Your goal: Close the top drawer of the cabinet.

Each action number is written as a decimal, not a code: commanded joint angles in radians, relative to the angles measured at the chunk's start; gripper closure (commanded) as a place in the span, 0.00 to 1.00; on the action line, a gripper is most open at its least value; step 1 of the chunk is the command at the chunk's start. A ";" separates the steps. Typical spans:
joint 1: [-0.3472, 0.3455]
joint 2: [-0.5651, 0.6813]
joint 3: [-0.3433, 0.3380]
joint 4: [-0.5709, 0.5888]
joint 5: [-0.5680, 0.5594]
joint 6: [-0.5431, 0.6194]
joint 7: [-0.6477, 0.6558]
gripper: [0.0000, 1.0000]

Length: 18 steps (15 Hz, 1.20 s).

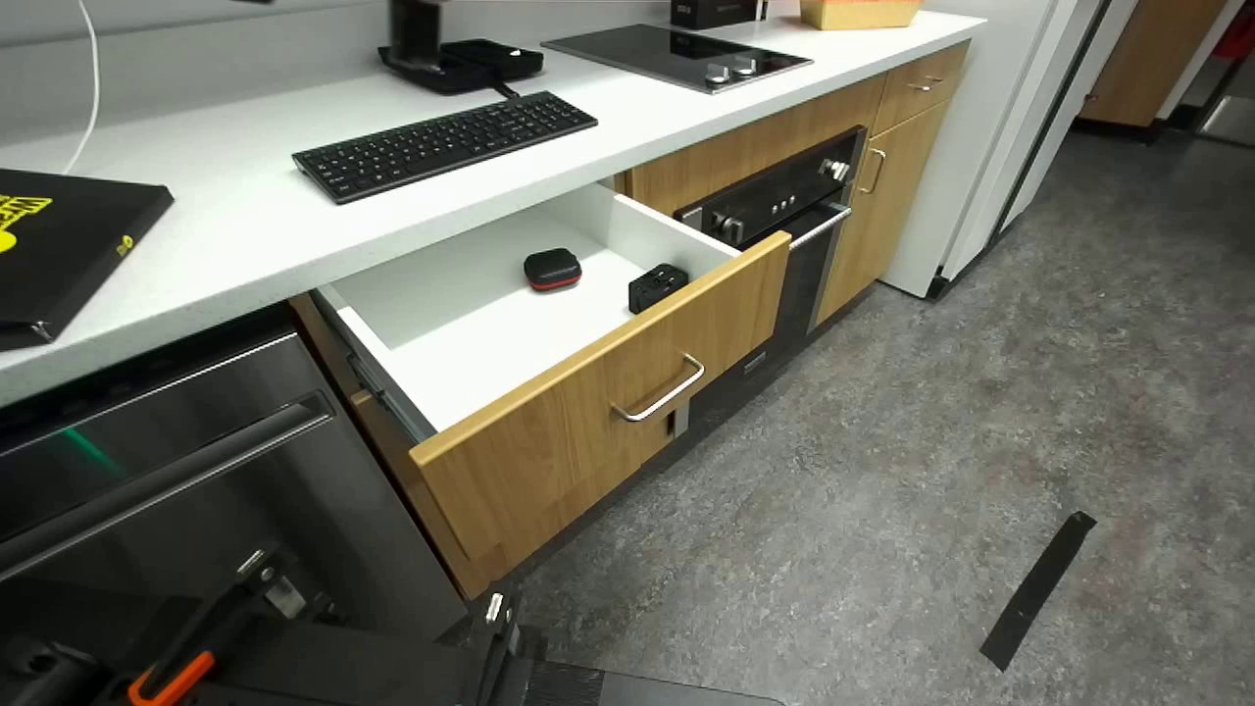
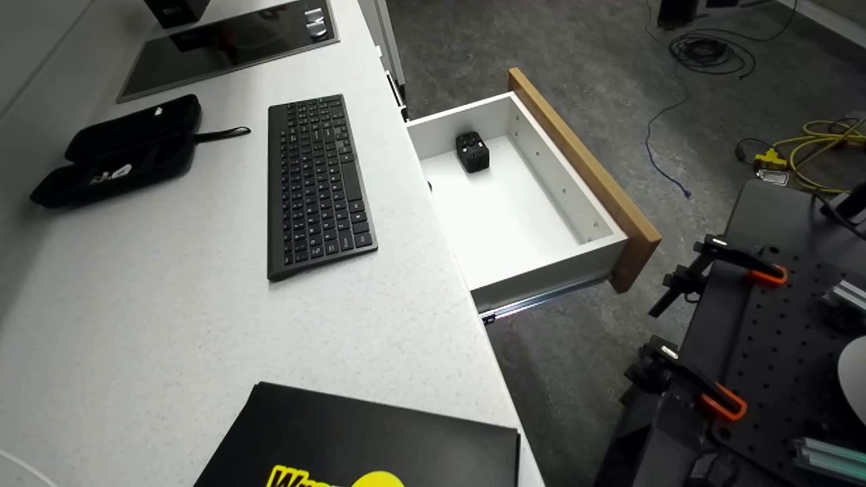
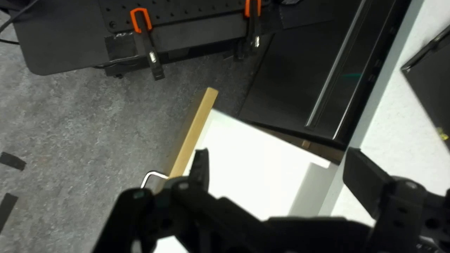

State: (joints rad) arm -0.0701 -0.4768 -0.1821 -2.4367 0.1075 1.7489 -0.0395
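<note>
top drawer (image 1: 578, 431) juts out beyond the empty tool (image 3: 277, 158), its 2 fingers (image 3: 201, 165) wide apart.

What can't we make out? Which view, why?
Top drawer, rear: in an exterior view, hidden by the countertop.
Handle, one end: in wrist view, behind the gripper.
Black box, lettering: in an exterior view, cut by bottom edge.
Dark upright shape: in an exterior view, cut by top edge; unidentified.

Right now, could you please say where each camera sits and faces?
In an exterior view: high, facing the open oak-fronted drawer; perhaps a dark fingertip.
In an exterior view: above the white countertop, facing down; perhaps the robot's white base.
Wrist view: overhead, facing down at the drawer; open black gripper.
Both exterior views share drawer and countertop.
</note>
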 commanded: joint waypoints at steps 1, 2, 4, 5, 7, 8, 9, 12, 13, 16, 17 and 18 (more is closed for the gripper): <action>-0.099 0.152 -0.014 0.015 -0.093 0.171 0.046 0.00; -0.122 0.213 -0.025 0.022 -0.122 0.235 0.061 0.00; -0.161 0.327 -0.043 0.044 -0.156 0.343 0.111 0.00; -0.176 0.387 -0.051 0.057 -0.166 0.400 0.141 0.00; -0.195 0.487 -0.062 0.088 -0.173 0.468 0.213 0.00; -0.197 0.526 -0.068 0.107 -0.164 0.468 0.234 0.00; -0.188 0.433 -0.068 0.042 -0.148 0.453 0.164 0.00; -0.188 0.478 -0.069 0.055 -0.148 0.459 0.168 0.00; -0.187 0.470 -0.067 0.055 -0.148 0.458 0.168 0.00; -0.187 0.458 -0.067 0.055 -0.148 0.458 0.168 0.00; -0.187 0.457 -0.067 0.054 -0.148 0.458 0.168 0.00; -0.190 0.477 -0.069 0.050 -0.165 0.504 0.198 0.00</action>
State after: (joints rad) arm -0.2590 -0.0185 -0.2480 -2.3842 -0.0401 2.2101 0.1279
